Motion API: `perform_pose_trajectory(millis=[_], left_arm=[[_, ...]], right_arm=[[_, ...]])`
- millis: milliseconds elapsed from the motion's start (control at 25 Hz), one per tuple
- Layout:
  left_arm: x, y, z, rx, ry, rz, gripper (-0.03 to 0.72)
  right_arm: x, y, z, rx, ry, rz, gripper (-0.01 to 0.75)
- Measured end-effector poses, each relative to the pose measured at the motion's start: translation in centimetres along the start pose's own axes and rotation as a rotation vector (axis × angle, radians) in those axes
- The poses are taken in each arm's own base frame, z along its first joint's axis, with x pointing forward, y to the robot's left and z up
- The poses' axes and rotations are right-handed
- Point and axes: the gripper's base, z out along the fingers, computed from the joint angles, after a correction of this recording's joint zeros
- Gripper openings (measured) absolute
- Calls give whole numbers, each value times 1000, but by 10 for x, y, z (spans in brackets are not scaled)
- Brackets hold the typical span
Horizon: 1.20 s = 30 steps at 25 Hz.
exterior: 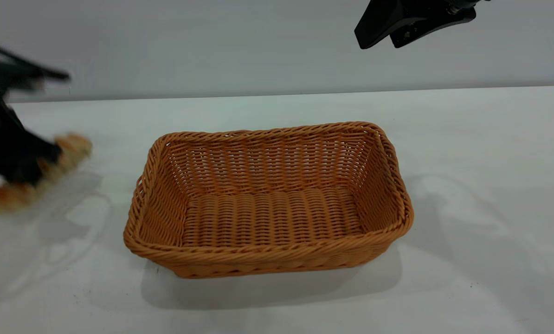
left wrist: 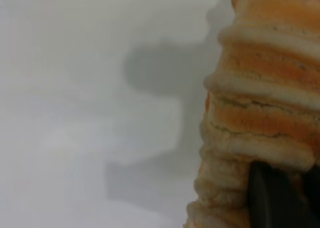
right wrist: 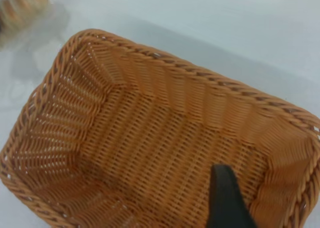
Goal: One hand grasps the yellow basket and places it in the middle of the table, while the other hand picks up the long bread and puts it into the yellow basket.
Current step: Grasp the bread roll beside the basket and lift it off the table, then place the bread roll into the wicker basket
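The orange-tan basket [exterior: 267, 253], a woven wicker rectangle, stands empty in the middle of the white table [exterior: 467, 139]. My left gripper [exterior: 35, 169] is at the far left, just above the table. It is shut across the middle of the long bread [exterior: 73, 147], whose two ends stick out on either side. In the left wrist view the ridged bread [left wrist: 260, 103] fills one side, with a black finger [left wrist: 272, 198] pressed against it. My right gripper [exterior: 378, 45] hangs high above the basket's far right corner, open and empty. The right wrist view looks down into the basket [right wrist: 165, 58] past one finger [right wrist: 225, 198].
A plain grey wall runs behind the table's far edge. The bread also shows in a corner of the right wrist view [right wrist: 22, 5], apart from the basket. Bare tabletop lies between the bread and the basket's left side.
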Motion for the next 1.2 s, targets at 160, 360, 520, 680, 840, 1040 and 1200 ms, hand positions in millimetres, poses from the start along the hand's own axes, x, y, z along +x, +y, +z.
perform_pose_trajectory(millis=[160,360,520,680,840,1040,1200], left_arm=[[-20,-7,-43,-2,-124,-56,82],[-33,-58,-75,69,-208,14,82],[-30,-107,-82,141,-225,133,82],[-28,-143,-83,202,-272,213,82],[-20,-165,-61,233,-250,257,84],[-13,-187,-37,253,-209,297,258],[-16,-202,-34,285,-247,296,531]], right_arm=[[0,0,0,0,0,-11,493],[0,0,0,0,0,-18,491],[0,0,0,0,0,-17,492],[0,0,0,0,0,-19,490],[0,0,0,0,0,-30,490],[0,0,0,2,-3,-36,490],[0,0,0,3,-4,-40,490]])
